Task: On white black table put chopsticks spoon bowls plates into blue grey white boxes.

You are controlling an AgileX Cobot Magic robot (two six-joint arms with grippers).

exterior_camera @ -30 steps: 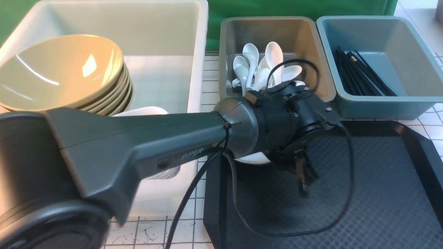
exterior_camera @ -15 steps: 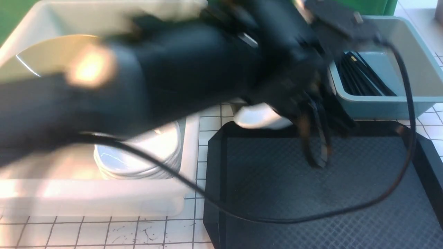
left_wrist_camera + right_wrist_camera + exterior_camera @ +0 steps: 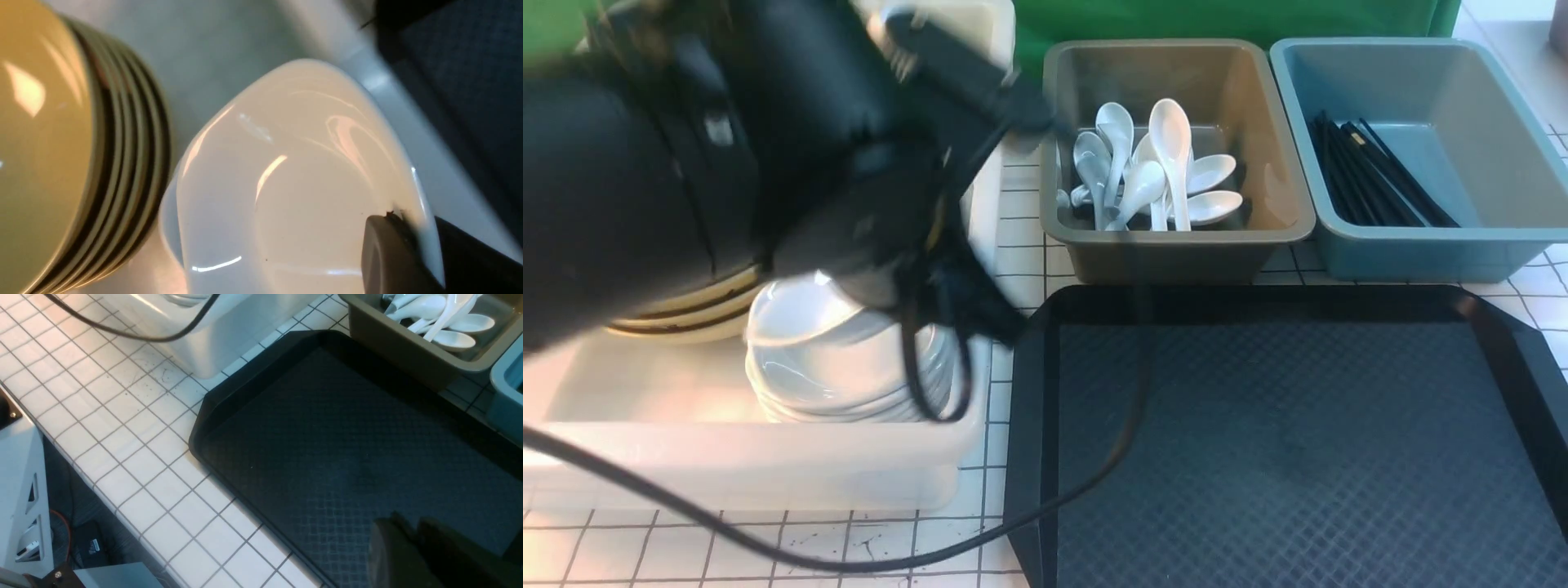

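My left gripper (image 3: 412, 245) clamps a white plate's (image 3: 286, 183) rim over the white tub (image 3: 768, 465). Right gripper (image 3: 412, 547): I see jaws together, above the black tray (image 3: 347, 437)

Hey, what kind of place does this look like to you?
Probably a canteen-style dish-sorting station, staged for a robot. A black cafeteria tray lies on a white tiled counter, and behind and left of it bins hold sorted tableware: white spoons, black chopsticks, stacked white plates.

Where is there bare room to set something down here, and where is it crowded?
The black tray lies bare, bordered by the grey box, blue box and white tub. The tub is crowded: bowls, stacked plates, and the left gripper holding a plate.
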